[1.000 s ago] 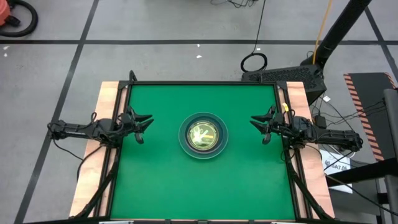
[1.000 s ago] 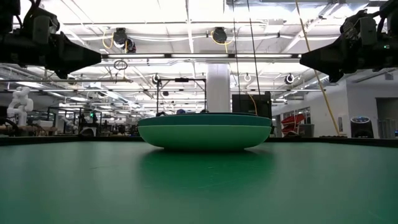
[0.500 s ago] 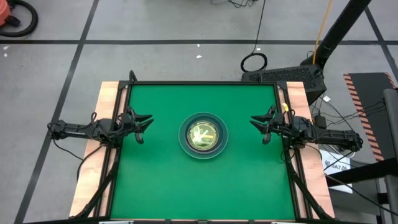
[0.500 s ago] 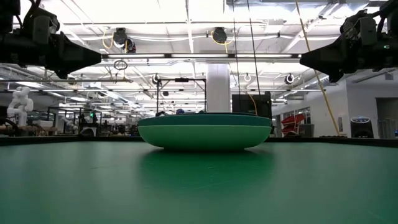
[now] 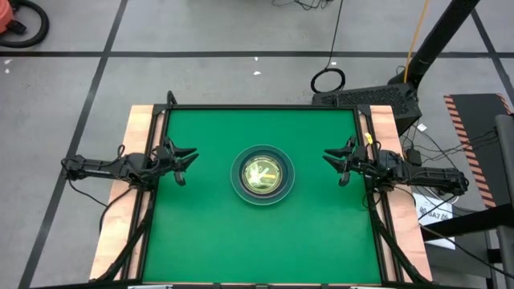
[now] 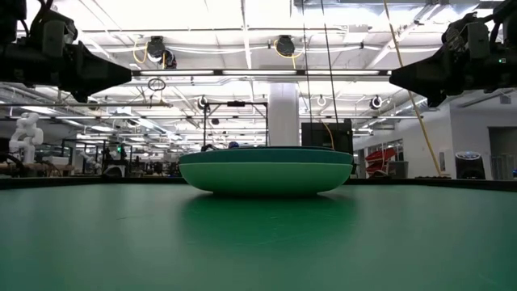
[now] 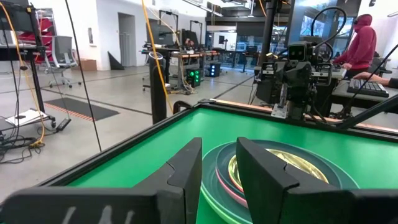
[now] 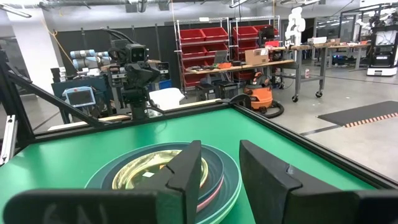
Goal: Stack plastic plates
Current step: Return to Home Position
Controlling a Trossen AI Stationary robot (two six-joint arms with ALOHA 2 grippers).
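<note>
Left gripper [image 5: 189, 165] hovers over the left edge of the green table [image 5: 241, 241], its two dark fingers [image 7: 188, 167] parted with a clear gap between them and nothing held. Opposite it, the right gripper [image 5: 334, 167] hovers over the table's right edge in a mirrored pose, fingers [image 8: 186, 167] likewise spread and empty. Both point inward toward the middle of the table, and each is well apart from the stack of plastic plates [image 5: 262, 174] that sits between them at the table's centre. From above, the stack reads as rings within rings: a pale outer rim, a dark teal band inside it, and a yellow-green centre with pale stick-like marks. The left wrist view adds more of the layering – a light green outer rim, a thin pink edge, dark teal, then a translucent amber ring [image 7: 298, 163] nested in the middle. The right wrist view shows the same order on the stack's other side [image 8: 134, 169]. At table height, the stack [image 6: 266, 174] looks like one shallow bowl shape resting flat on the mat – a dark teal lip on top of a lighter green body. Beyond the table, in the left wrist view, a person in a red hooded top [image 7: 364, 40] stands at a workbench in the room.
</note>
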